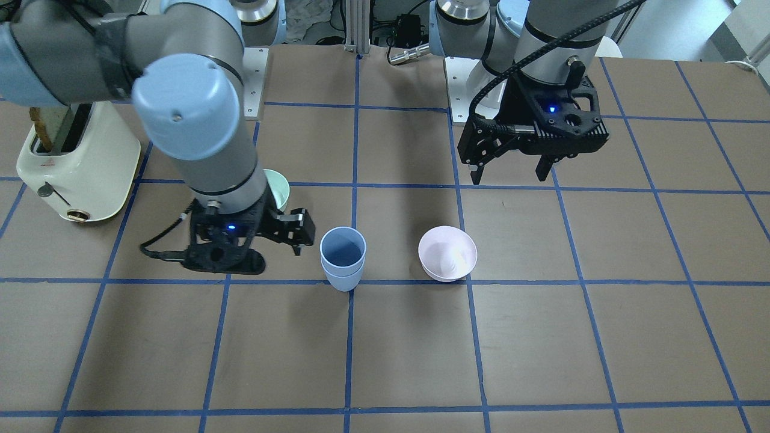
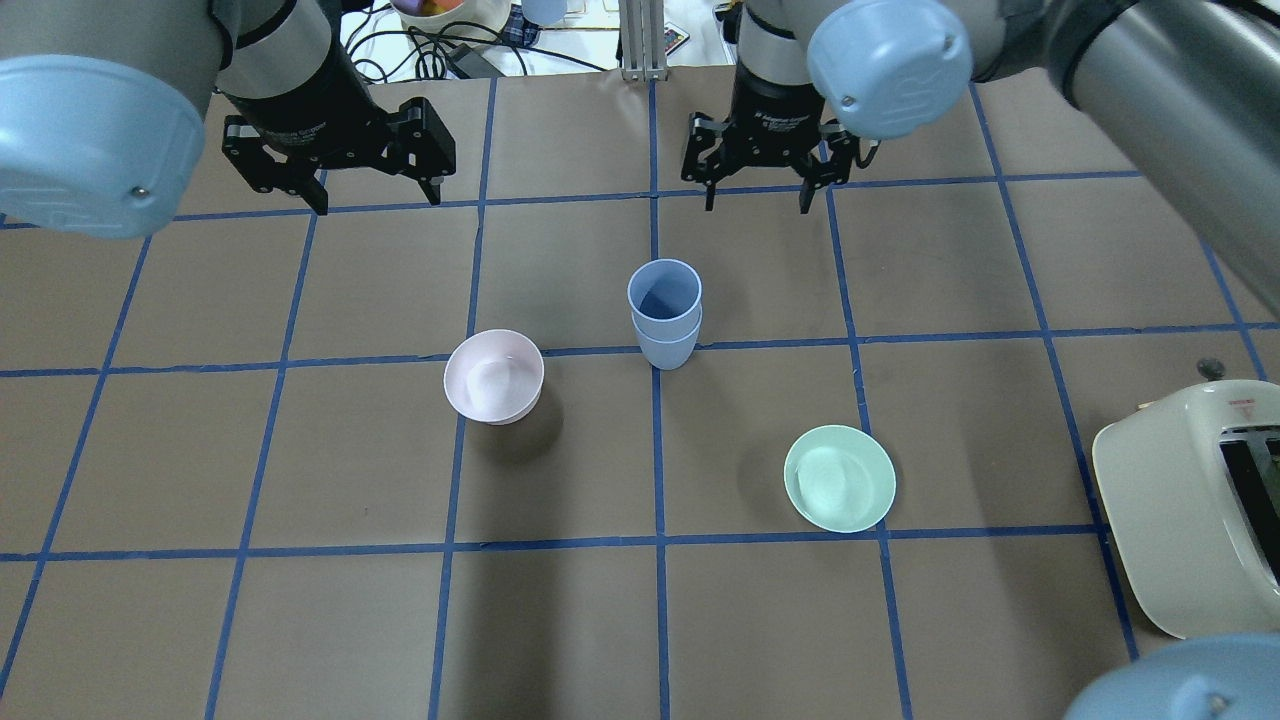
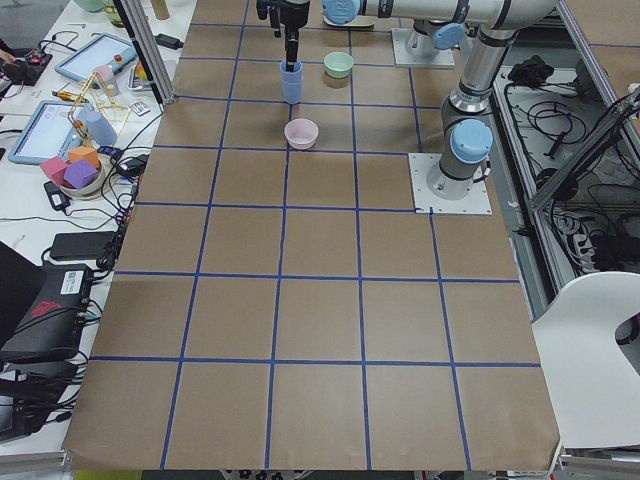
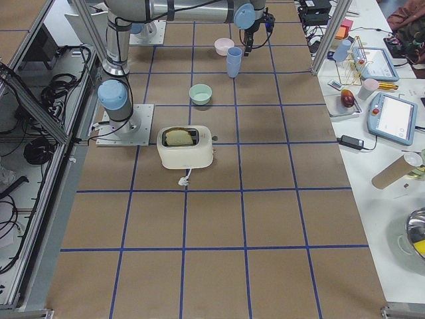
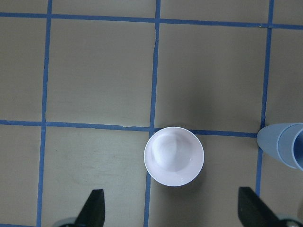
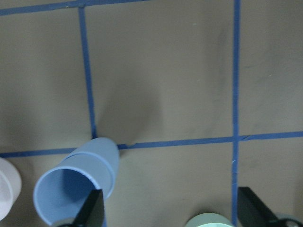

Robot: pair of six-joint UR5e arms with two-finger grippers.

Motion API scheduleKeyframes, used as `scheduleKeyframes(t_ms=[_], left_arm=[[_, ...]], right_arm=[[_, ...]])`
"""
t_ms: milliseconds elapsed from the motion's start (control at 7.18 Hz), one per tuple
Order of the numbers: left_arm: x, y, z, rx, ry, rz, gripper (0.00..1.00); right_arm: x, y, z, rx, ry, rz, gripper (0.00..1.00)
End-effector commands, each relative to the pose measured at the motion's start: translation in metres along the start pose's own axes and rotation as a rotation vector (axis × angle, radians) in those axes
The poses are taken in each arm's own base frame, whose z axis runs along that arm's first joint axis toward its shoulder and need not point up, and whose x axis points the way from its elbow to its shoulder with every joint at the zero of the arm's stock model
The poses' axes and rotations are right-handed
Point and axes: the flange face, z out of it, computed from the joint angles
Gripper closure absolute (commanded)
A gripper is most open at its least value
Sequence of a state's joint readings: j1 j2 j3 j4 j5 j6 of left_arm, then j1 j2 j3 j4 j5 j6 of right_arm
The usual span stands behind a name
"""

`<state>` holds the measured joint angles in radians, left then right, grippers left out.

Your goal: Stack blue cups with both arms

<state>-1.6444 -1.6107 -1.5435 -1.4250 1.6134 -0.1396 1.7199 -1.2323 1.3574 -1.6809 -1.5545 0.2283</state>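
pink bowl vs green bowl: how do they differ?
Colour: the pink bowl is pale pink, the green bowl mint.
Shape: the pink bowl looks deeper and narrower, the green bowl wider and flatter.
Place: the pink bowl sits on the robot's left of the stacked cups, the green bowl on its right and nearer the robot.
Both stand upright and empty on the table.

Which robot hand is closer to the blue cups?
Right. The right gripper hovers just beside the blue cups; the left gripper hangs farther off, near the pink bowl.
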Motion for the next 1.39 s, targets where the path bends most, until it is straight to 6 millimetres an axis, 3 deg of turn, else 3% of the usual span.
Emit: scheduleKeyframes(t_ms=[0,418,696,835,1253], left_arm=[[0.001,0.001,0.001,-0.001,0.000,0.002,0.00],[0.001,0.001,0.001,-0.001,0.001,0.002,0.00],[0.001,0.001,0.001,-0.003,-0.001,0.002,0.00],[0.001,0.001,0.001,-0.003,-0.001,0.002,0.00],[0.003,-0.006,0.006,-0.012,0.009,0.002,0.00]], right_arm=[[0.080,0.011,-0.045,-0.025,0.078,0.006,0.00],[0.088,0.052,-0.080,-0.043,0.076,-0.126,0.00],[0.093,0.083,-0.064,-0.073,0.076,-0.113,0.00],[0.094,0.093,-0.068,-0.070,0.076,-0.111,0.00],[0.086,0.095,-0.076,-0.058,0.002,-0.106,0.00]])
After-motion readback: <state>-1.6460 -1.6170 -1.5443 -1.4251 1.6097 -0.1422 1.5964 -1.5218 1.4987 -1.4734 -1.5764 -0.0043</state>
